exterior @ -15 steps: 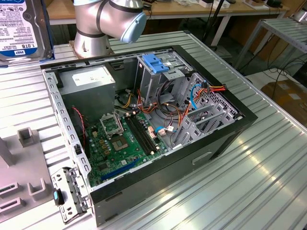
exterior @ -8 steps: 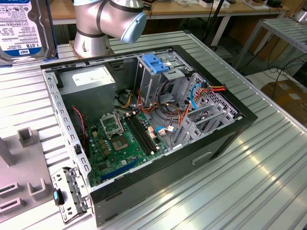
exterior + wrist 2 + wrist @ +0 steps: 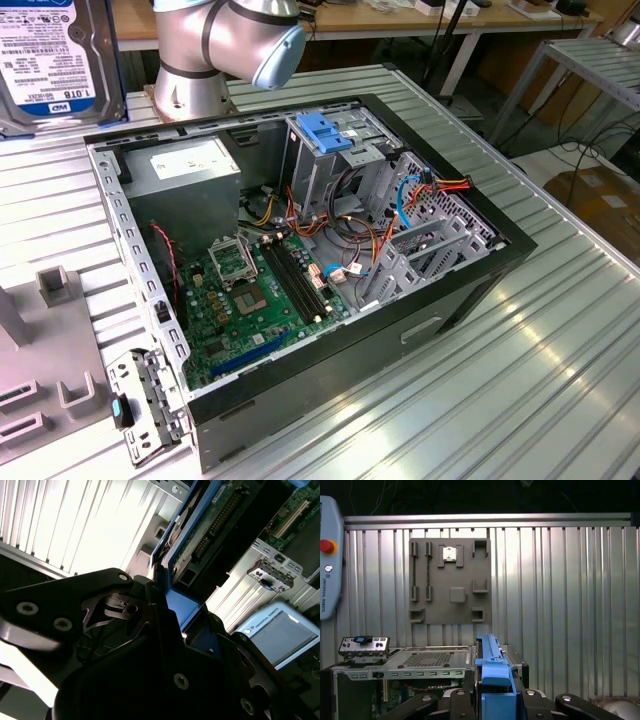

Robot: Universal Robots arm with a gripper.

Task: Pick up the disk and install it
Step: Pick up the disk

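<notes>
- Tool state: I find the gripper (image 3: 495,697) closed on the disk (image 3: 492,672). In both wrist views its jaws stand one on each side of the blue rail (image 3: 182,607), pressed against it, with no gap that I can see.
- Disk location: it is carried in the air, off the table (image 3: 560,380). In the exterior view the disk (image 3: 45,60) hangs at that view's upper left corner with its label towards the camera. It is beside the arm (image 3: 215,45) and clear of the computer case (image 3: 400,330).
- Orientation: the first wrist view shows the disk edge-on, a thin blue strip running straight out from the jaws. I judge its long axis to run along the gripper's reach, not across it. The second wrist view shows its green circuit-board face (image 3: 210,525).
- Key relation: the drive cage (image 3: 335,175), topped by a blue latch (image 3: 322,130), sits inside the open case. It lies towards the exterior view's right of the disk, and lower. Disk and cage are well apart, and no part of the disk has entered the cage.
- Task standing: in my judgement the pick-up is done and the installation is not yet done.
- Not established: how far along the rail the jaws' hold reaches.
</notes>
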